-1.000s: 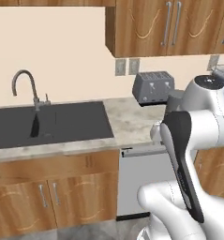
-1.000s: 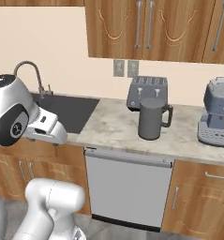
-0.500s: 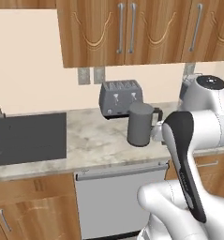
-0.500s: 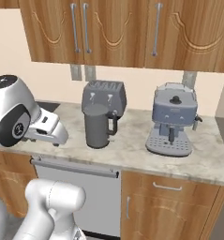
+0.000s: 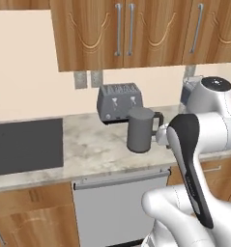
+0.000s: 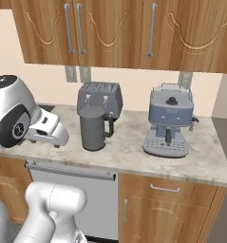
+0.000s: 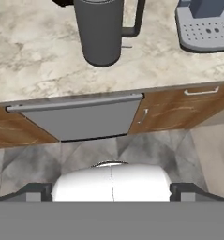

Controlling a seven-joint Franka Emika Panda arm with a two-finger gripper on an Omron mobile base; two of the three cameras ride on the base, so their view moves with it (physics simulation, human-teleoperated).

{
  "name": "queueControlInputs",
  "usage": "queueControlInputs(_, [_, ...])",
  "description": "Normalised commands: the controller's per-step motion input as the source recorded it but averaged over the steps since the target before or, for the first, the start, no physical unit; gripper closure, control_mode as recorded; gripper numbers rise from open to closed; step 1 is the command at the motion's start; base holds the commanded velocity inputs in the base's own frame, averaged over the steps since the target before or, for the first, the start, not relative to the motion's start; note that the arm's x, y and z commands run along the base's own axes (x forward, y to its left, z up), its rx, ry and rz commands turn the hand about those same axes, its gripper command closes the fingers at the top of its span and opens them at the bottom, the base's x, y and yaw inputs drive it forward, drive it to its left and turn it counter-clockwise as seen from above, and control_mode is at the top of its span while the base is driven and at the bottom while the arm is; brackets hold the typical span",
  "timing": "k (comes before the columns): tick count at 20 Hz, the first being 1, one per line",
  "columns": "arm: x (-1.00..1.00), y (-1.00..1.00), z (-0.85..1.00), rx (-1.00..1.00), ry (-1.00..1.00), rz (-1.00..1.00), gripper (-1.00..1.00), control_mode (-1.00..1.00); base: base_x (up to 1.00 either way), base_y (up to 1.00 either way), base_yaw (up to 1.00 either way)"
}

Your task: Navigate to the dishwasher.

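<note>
Left base view shows the dishwasher [image 5: 118, 205] set under the desk [image 5: 88, 149], its flat grey front facing the robot and its long bar handle running level along the top edge, left to right. It sits low in the middle of that view, with wooden cabinet doors [image 5: 30, 219] on both sides. On the desk above it stands a grey kettle [image 5: 141, 129], handle to the right, and behind the kettle, against the wall, a toaster [image 5: 120, 101]. A dark sink [image 5: 25, 144] lies to the left.

From the right base view, the dishwasher [image 6: 101, 199] is at lower left, partly hidden behind the arm. The kettle [image 6: 93, 128] stands above it, the toaster [image 6: 99, 98] behind, and a coffee machine [image 6: 169, 121] further right on the desk [image 6: 200, 161].

Hand view looks down on the dishwasher [image 7: 80, 118] at centre, its handle crossing nearly level, the kettle [image 7: 103, 30] above it and the coffee machine's tray [image 7: 205, 32] at upper right. Grey floor tiles [image 7: 33, 161] lie before it.

The tool is open; its tips are wide apart at lower left and lower right in the hand view.
</note>
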Motion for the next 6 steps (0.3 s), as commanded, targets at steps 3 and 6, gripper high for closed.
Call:
queueControlInputs(3, [0.0, 0.0, 0.0, 0.0, 0.0, 0.0, -1.0, 1.0, 0.23, 0.28, -0.14])
queueControlInputs(6, [0.0, 0.0, 0.0, 0.0, 0.0, 0.0, -1.0, 1.0, 0.09, 0.27, -0.11])
